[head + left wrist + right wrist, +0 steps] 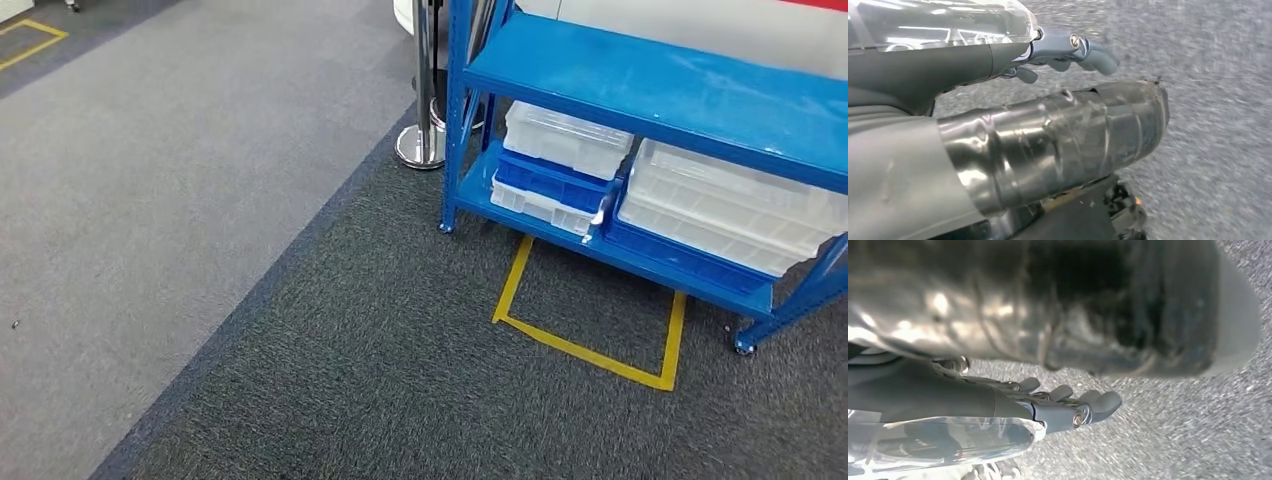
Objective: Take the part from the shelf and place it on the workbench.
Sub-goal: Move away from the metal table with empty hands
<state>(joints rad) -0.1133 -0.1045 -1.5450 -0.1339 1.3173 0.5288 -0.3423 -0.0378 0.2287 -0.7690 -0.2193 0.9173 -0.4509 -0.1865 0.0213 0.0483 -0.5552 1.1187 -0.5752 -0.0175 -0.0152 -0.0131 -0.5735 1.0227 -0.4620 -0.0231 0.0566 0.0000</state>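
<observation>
Head view: blue shelf (640,85) far right, both robot hands (1068,50) (1068,407) hanging empty, fingers loosely apart; risk: bumping shelf post while approaching.

Blue shelf (640,90), white bins (566,138)

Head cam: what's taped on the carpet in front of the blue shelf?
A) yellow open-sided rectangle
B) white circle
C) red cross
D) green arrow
A: yellow tape outlines a rectangle on the dark carpet, open toward the blue shelf.
</observation>
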